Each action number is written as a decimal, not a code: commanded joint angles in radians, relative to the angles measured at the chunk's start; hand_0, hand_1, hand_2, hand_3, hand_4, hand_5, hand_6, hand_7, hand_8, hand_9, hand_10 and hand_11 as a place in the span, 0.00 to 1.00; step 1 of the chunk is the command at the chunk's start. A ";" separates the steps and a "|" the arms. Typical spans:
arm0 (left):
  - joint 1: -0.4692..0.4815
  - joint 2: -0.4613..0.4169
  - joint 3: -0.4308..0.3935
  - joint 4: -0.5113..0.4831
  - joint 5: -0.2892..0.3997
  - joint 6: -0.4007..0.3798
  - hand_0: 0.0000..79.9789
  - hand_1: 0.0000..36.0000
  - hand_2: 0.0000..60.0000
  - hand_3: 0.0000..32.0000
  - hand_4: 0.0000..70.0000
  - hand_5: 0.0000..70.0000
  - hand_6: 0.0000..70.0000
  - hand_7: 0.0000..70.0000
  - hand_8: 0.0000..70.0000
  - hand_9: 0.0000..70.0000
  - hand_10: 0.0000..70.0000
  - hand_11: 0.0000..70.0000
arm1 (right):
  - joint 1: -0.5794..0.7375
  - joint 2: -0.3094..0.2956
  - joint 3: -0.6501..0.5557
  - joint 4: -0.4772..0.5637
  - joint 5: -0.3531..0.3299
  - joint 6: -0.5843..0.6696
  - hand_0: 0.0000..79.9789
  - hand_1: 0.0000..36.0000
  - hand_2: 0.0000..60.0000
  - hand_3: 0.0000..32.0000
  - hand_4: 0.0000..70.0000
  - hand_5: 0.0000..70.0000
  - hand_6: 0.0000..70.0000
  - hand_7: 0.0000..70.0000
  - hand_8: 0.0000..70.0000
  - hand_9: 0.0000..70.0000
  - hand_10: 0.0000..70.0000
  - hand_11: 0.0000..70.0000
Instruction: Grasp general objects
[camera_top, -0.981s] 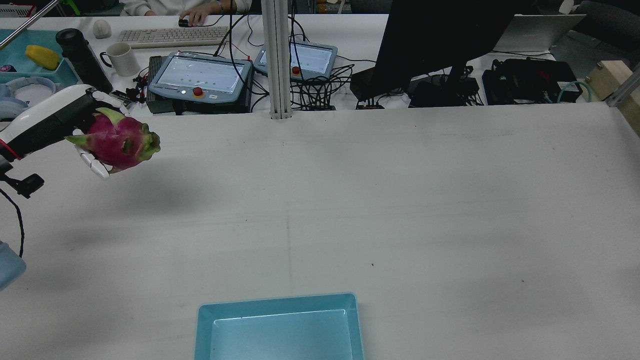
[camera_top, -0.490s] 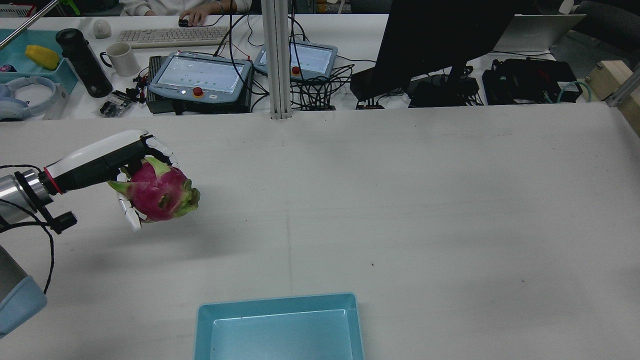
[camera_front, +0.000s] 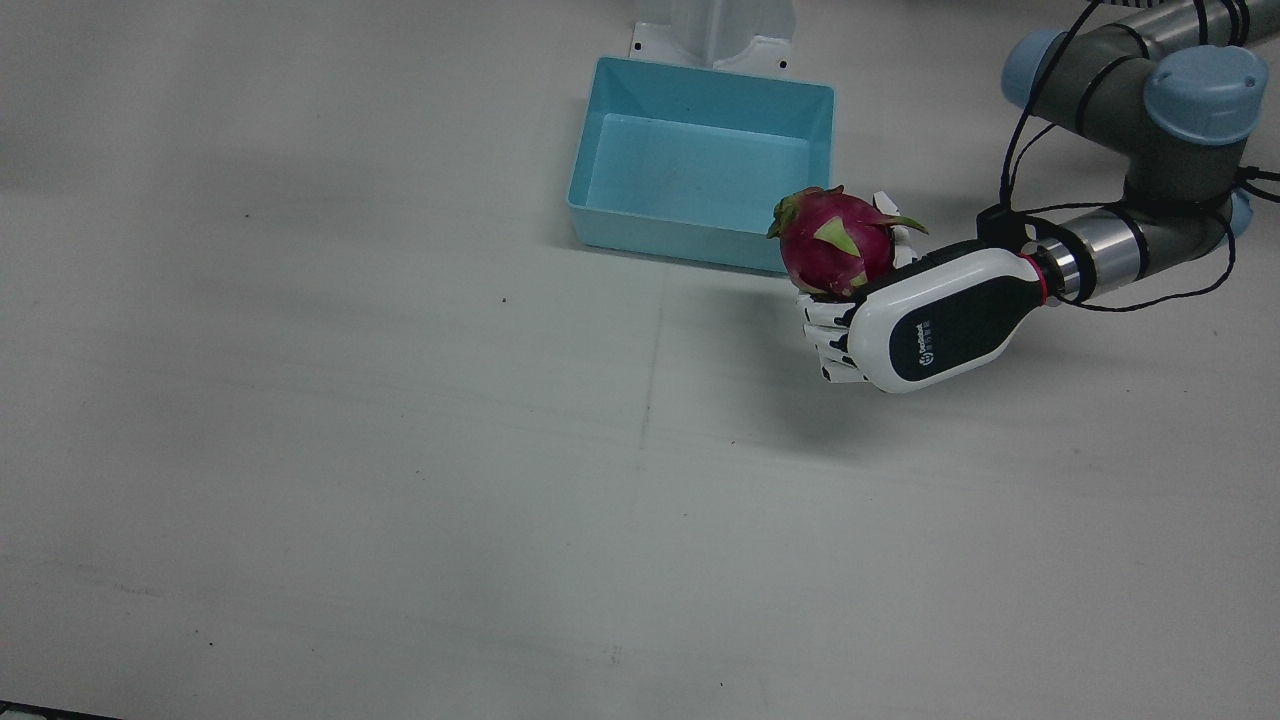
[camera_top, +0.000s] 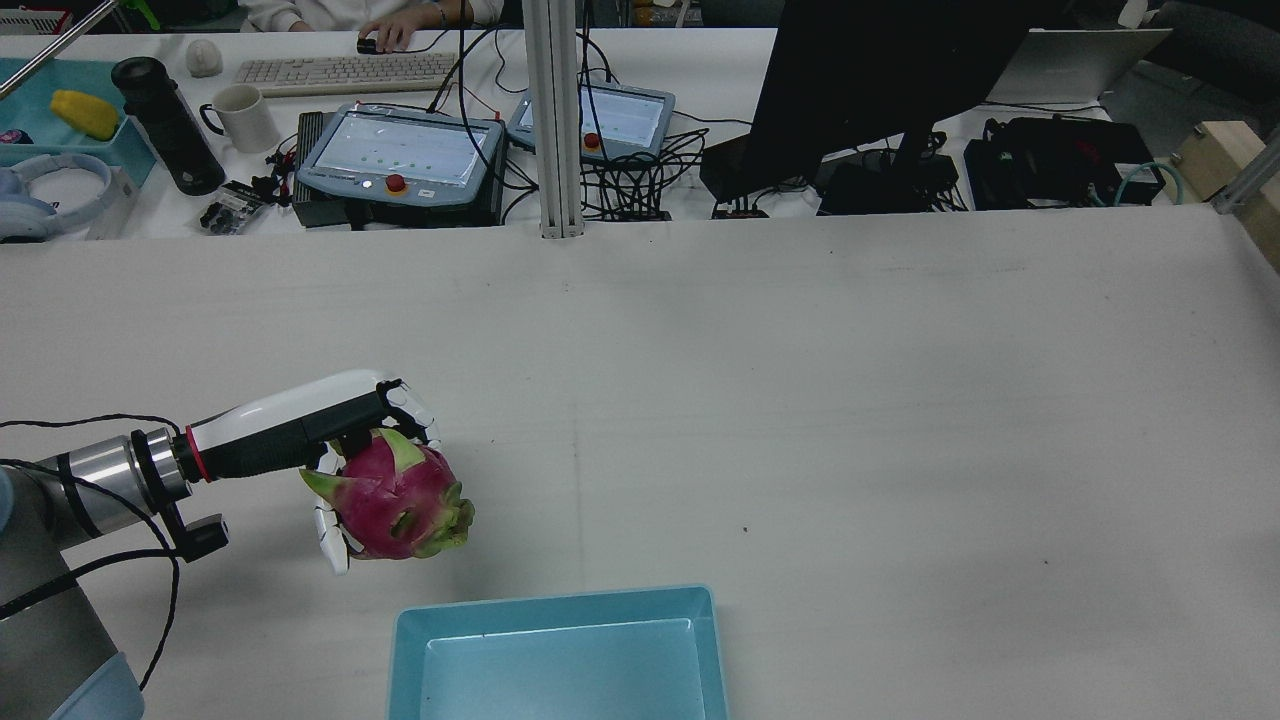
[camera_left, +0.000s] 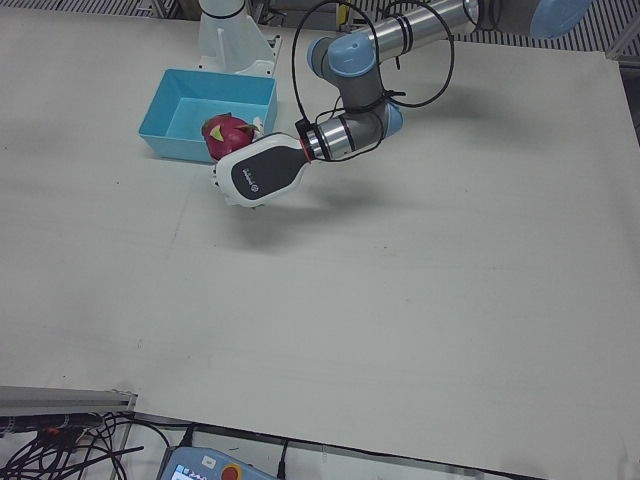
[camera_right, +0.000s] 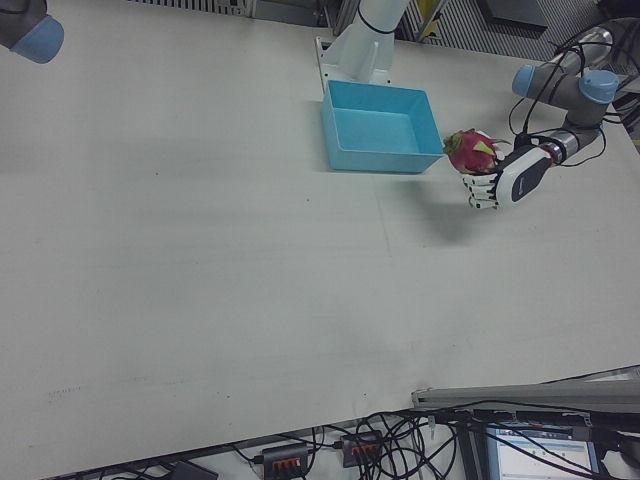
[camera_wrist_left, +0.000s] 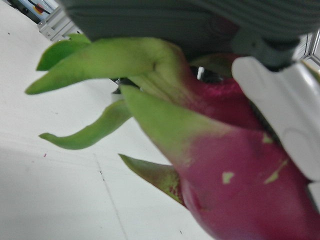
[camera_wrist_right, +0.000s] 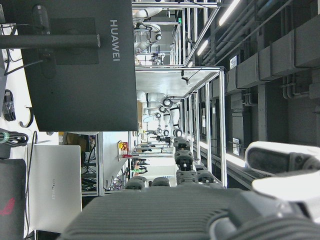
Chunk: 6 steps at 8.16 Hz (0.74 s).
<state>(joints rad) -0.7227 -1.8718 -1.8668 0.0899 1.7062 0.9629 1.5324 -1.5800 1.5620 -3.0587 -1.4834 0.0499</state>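
A pink dragon fruit (camera_top: 395, 510) with green scales hangs above the table, with my left hand (camera_top: 320, 430) shut on it from behind and above. Seen from the front, the fruit (camera_front: 835, 245) sits just beyond the near right corner of the blue tray (camera_front: 700, 170), held by the hand (camera_front: 920, 325). The left-front view shows the fruit (camera_left: 222, 130) against the tray's edge (camera_left: 190, 115). It fills the left hand view (camera_wrist_left: 240, 175) under a white finger (camera_wrist_left: 285, 100). My right hand (camera_wrist_right: 175, 215) shows only in its own view, raised, with nothing in it.
The tray (camera_top: 560, 650) holds nothing and stands at the table's near edge by the pedestal (camera_front: 715, 30). Behind the table are a monitor (camera_top: 880, 80), teach pendants (camera_top: 400, 150), cables, a mug (camera_top: 245, 115) and a person's hand on a mouse (camera_top: 385, 38).
My left hand has carried the dragon fruit from the far left of the table down and rightward, close to the tray's left corner. Its grip on the fruit is unchanged.
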 joint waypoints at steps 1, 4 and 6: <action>0.020 0.005 -0.015 -0.036 0.001 0.002 0.77 0.71 1.00 0.00 0.94 1.00 1.00 1.00 1.00 1.00 1.00 1.00 | 0.000 0.000 0.000 0.000 0.000 -0.001 0.00 0.00 0.00 0.00 0.00 0.00 0.00 0.00 0.00 0.00 0.00 0.00; 0.034 0.039 -0.069 -0.079 -0.002 -0.001 0.76 0.73 1.00 0.00 0.92 1.00 1.00 1.00 1.00 1.00 1.00 1.00 | 0.000 0.000 0.000 0.000 0.000 -0.001 0.00 0.00 0.00 0.00 0.00 0.00 0.00 0.00 0.00 0.00 0.00 0.00; 0.037 0.058 -0.080 -0.105 -0.002 -0.001 0.76 0.73 1.00 0.00 0.92 1.00 1.00 1.00 1.00 1.00 1.00 1.00 | 0.000 0.000 0.000 0.000 0.000 -0.001 0.00 0.00 0.00 0.00 0.00 0.00 0.00 0.00 0.00 0.00 0.00 0.00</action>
<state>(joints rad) -0.6910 -1.8362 -1.9322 0.0146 1.7047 0.9623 1.5325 -1.5800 1.5616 -3.0588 -1.4834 0.0491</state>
